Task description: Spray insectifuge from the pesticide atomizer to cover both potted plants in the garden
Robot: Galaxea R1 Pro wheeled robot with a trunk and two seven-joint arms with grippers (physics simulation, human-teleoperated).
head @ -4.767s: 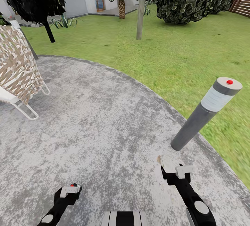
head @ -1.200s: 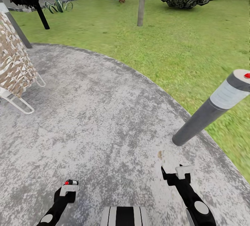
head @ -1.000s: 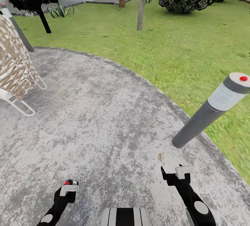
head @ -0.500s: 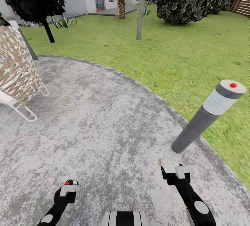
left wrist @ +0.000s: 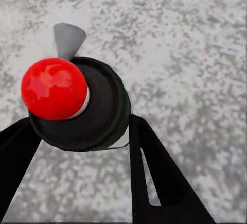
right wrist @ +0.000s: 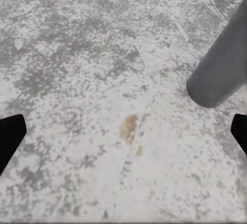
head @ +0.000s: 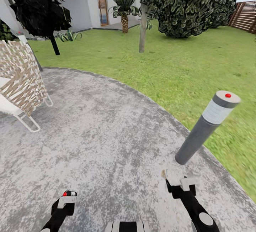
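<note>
The left gripper (left wrist: 77,131) is closed around the pesticide atomizer (left wrist: 77,105), whose red cap (left wrist: 52,87) is visible, low over the stone patio (head: 106,128). The right gripper (right wrist: 123,131) is open with nothing between its fingers, near the grey bollard lamp (head: 206,127) at the patio edge. One potted plant (head: 69,35) stands far across the lawn (head: 185,61).
</note>
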